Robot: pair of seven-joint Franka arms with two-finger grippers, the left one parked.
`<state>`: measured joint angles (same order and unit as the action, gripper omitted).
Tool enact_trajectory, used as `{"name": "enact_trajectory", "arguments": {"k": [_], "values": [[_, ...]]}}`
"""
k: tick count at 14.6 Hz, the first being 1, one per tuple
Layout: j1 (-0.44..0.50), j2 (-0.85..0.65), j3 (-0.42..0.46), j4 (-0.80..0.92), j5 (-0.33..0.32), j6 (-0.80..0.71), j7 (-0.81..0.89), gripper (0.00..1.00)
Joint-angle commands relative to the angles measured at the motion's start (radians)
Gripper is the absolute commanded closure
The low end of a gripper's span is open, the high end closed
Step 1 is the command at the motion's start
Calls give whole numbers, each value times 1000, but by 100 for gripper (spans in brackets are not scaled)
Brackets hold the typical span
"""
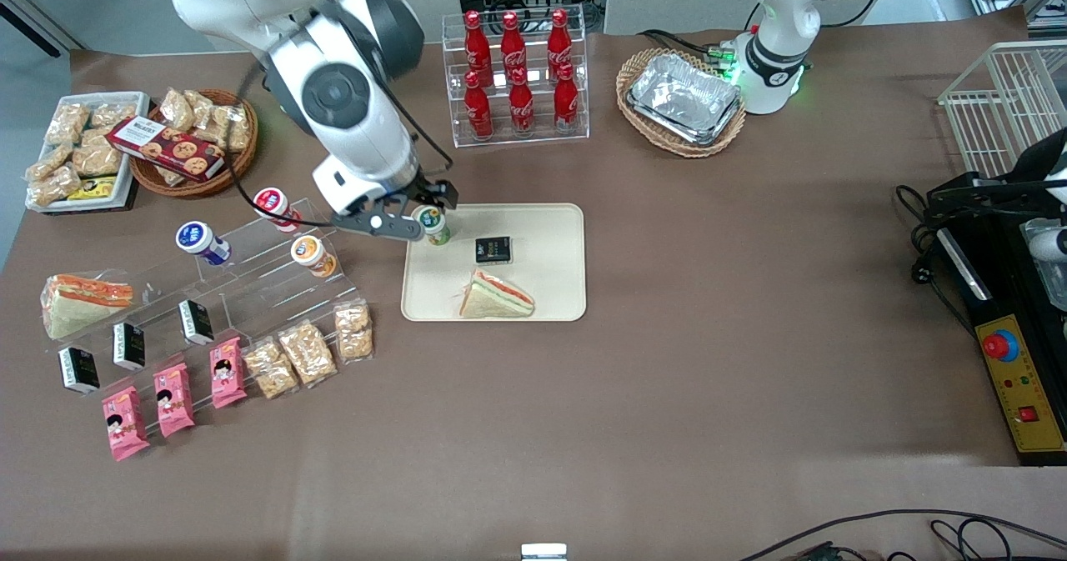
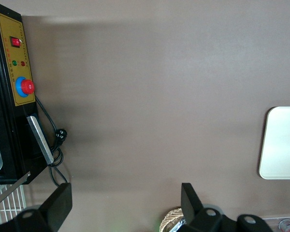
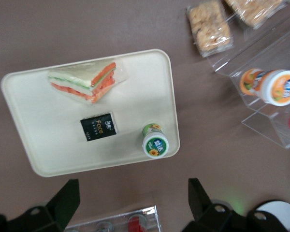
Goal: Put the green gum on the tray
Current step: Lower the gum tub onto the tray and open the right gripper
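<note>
The green gum (image 1: 432,225) stands upright on the cream tray (image 1: 550,236), in the tray corner nearest the working arm and the cola rack. It has a white lid with a green label. In the right wrist view the gum (image 3: 155,141) stands free on the tray (image 3: 43,111). My gripper (image 1: 408,211) is open and empty, raised above the table just off that tray corner. In the right wrist view the gripper (image 3: 133,191) has its fingers wide apart with nothing between them. A tray corner also shows in the left wrist view (image 2: 280,145).
A wrapped sandwich (image 1: 495,296) and a small black packet (image 1: 493,249) also lie on the tray. A clear rack of cola bottles (image 1: 517,77) stands farther from the camera. A clear stepped shelf with orange-lidded (image 1: 312,254), blue-lidded (image 1: 200,241) and red-lidded (image 1: 273,206) bottles stands beside the tray.
</note>
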<state>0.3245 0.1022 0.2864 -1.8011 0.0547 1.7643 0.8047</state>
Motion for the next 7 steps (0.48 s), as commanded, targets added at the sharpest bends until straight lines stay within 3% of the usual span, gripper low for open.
{"name": "enact_trajectory", "arguments": {"k": [1, 4, 7], "values": [[-45, 30, 5, 218, -21, -178, 7, 0], [-133, 25, 10, 298, -19, -268, -10, 0], [-194, -7, 10, 301, -50, -276, -172, 0]]}}
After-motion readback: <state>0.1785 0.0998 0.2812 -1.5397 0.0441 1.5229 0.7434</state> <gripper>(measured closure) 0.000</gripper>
